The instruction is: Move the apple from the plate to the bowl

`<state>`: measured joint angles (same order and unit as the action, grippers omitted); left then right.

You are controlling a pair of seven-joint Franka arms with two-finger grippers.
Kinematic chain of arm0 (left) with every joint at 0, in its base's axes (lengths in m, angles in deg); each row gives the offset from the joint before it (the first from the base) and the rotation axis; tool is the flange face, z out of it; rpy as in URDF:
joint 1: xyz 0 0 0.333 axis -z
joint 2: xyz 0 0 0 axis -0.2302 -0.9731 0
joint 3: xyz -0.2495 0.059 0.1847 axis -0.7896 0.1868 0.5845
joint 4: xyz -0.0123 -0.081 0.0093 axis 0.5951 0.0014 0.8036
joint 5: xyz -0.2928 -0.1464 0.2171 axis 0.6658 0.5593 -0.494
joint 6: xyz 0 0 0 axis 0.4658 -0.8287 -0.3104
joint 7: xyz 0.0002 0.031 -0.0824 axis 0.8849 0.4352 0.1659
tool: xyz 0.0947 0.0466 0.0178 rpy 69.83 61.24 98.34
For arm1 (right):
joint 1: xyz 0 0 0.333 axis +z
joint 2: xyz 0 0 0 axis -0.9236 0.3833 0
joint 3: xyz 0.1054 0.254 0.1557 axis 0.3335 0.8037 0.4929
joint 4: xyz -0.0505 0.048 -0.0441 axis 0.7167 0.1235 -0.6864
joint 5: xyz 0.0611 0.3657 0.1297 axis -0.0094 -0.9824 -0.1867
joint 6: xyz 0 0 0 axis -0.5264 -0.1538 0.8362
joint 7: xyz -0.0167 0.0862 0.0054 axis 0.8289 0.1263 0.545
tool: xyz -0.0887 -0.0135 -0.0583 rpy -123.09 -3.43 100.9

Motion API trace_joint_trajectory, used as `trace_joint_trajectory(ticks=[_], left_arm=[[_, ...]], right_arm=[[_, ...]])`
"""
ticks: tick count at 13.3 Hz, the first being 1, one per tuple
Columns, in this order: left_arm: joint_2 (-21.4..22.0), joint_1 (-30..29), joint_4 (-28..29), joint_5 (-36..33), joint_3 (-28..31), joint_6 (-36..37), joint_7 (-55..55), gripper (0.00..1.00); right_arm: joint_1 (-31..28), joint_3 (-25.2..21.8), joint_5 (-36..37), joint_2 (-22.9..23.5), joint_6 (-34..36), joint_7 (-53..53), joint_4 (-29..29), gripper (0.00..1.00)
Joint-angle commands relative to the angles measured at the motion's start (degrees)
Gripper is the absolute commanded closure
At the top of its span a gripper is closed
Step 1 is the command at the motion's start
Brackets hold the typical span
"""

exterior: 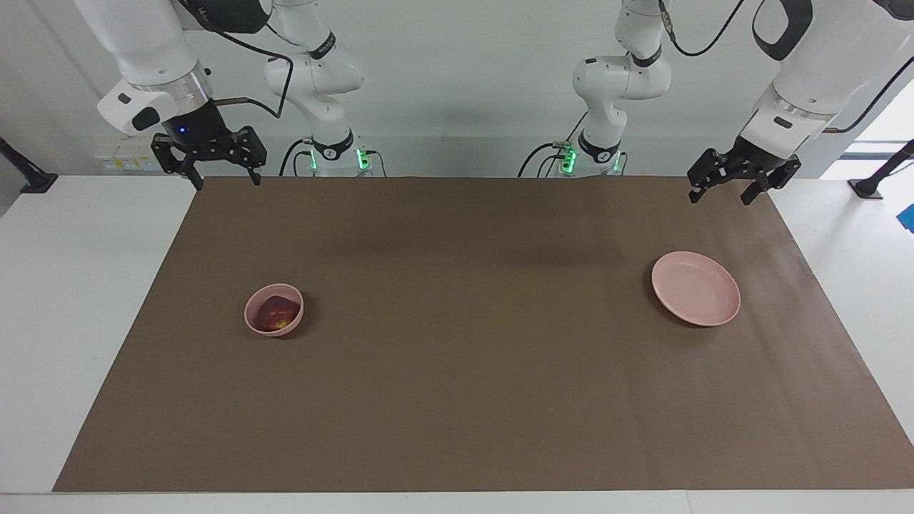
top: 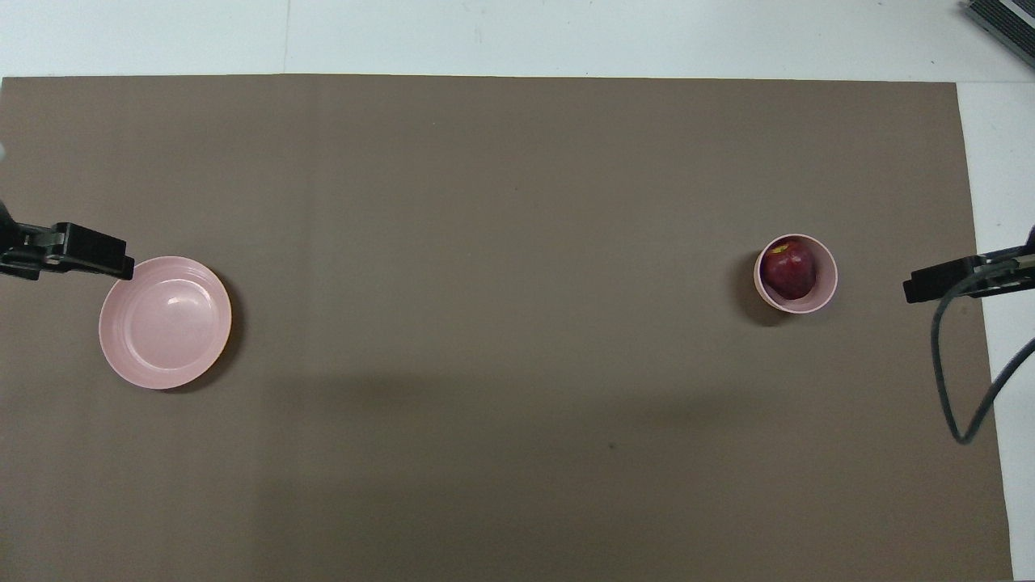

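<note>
The apple point(exterior: 278, 315) lies in the bowl point(exterior: 274, 310), dark red with its yellowish patch showing (the patch sits toward the rim farther from the robots in the overhead view). The bowl stands on the brown mat point(exterior: 471, 335) that covers the surface point(exterior: 64, 300), toward the right arm's end. The plate point(exterior: 695, 288) rests flat on the same mat toward the left arm's end, well apart from the bowl and about as far from the robots as the bowl is. Nothing lies on the plate.

The right gripper point(exterior: 219, 171) hangs high over the mat, at its own end of the surface, well apart from the bowl. Its fingers point(exterior: 193, 176) are spread and hold nothing. In the overhead view only its tip shows at the edge of the picture, near the bowl's level.

The left gripper point(exterior: 727, 189) hangs high above the plate's edge at the other end. Its fingers point(exterior: 696, 193) are likewise spread, with nothing between them.
</note>
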<state>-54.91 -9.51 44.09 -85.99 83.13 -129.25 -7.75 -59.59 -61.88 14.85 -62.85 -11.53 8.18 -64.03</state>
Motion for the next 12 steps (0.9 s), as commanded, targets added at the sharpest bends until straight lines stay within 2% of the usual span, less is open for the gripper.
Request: trace_joint_trajectory(ticks=[1, 5, 10, 12], left_arm=[[0.41, -0.55, 0.53, 0.85, -0.03, 0.09, 0.25, 0.00], [0.41, -0.55, 0.53, 0.85, -0.03, 0.09, 0.25, 0.00], [0.41, -0.55, 0.53, 0.85, -0.03, 0.09, 0.25, 0.00], [0.41, -0.55, 0.53, 0.85, -0.03, 0.09, 0.25, 0.00]], right_arm=[[-2.24, 0.04, -1.44, -1.14, -0.13, -0.19, -2.05, 0.00], [-5.32, -0.13, -0.82, -1.84, 0.31, 4.99, -2.40, 0.00], [-4.62, 0.48, -0.56, -1.23, 2.33, 4.47, 1.38, 0.00], [-4.71, 0.57, -0.82, -2.10, 1.89, 3.77, -0.54, 0.00]])
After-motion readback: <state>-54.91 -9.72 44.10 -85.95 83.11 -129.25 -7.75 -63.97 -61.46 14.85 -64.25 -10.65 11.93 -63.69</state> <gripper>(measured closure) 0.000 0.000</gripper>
